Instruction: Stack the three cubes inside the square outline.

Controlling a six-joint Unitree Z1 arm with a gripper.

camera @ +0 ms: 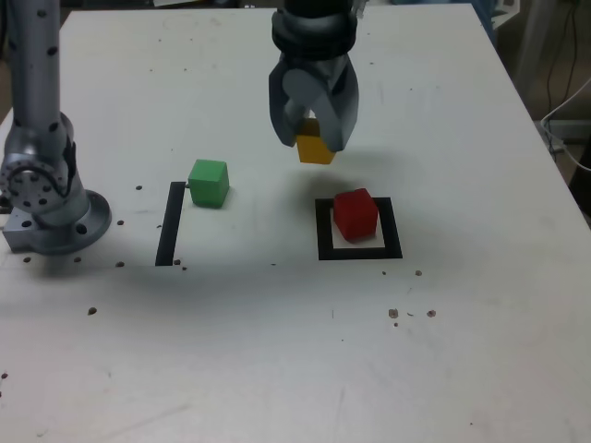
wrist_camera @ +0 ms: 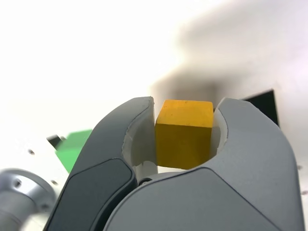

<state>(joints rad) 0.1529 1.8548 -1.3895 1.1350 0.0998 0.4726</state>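
Yellow cube (camera: 316, 148) is hanging in the claw (camera: 314, 138), clamped tight, above and behind the red cube (camera: 355, 213) sitting in the square outline (camera: 360, 251). Next it's needing centering over red, then lowering.

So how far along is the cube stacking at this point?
One step looks done: the red cube sits inside the square outline. In hand: the gripper is shut on the yellow cube, held clear of the table, up and to the exterior view's left of the red one. Left: placing yellow on red, then the green cube, which rests beside the black strip.
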